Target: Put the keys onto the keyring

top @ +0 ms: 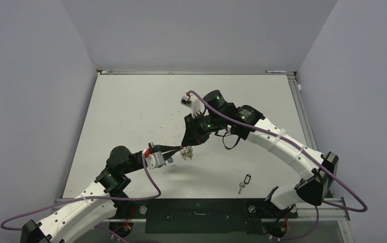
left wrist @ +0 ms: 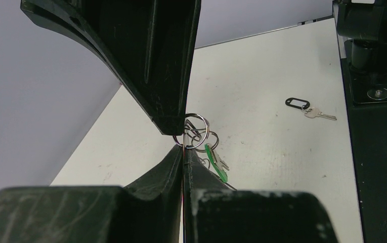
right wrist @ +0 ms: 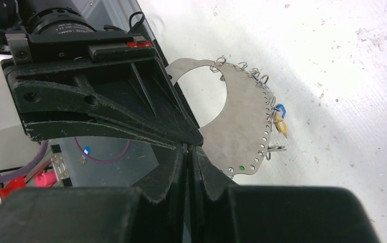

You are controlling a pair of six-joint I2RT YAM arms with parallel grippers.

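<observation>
Black-tagged key lies loose on the white table, closest to the arm bases and right of centre. It is well apart from everything else and not on the keyring.

Left gripper reaches in from the near left. Its jaws are fully closed, pinching the keyring by its edge and holding it off the table around mid-table. The left wrist view sees the keyring edge-on, as a thin line between the fingers.

The keyring reads as a flat silver crescent plate, seen face-on in the right wrist view. A row of small holes runs along its outer curve, with small split rings threaded through several of them.

Keys on it:
- green key hangs below the rings, just past the left fingertips
- blue key and yellow key sit together on the outer curve, touching

Right gripper comes down from the far right. Its jaws are closed to a slit, and its tip is right against the left gripper's tip, at the plate's inner edge beside the rings. Can't tell whether it has anything pinched.

A purple cable runs along the right arm. Grey walls stand past the table's far edge.
</observation>
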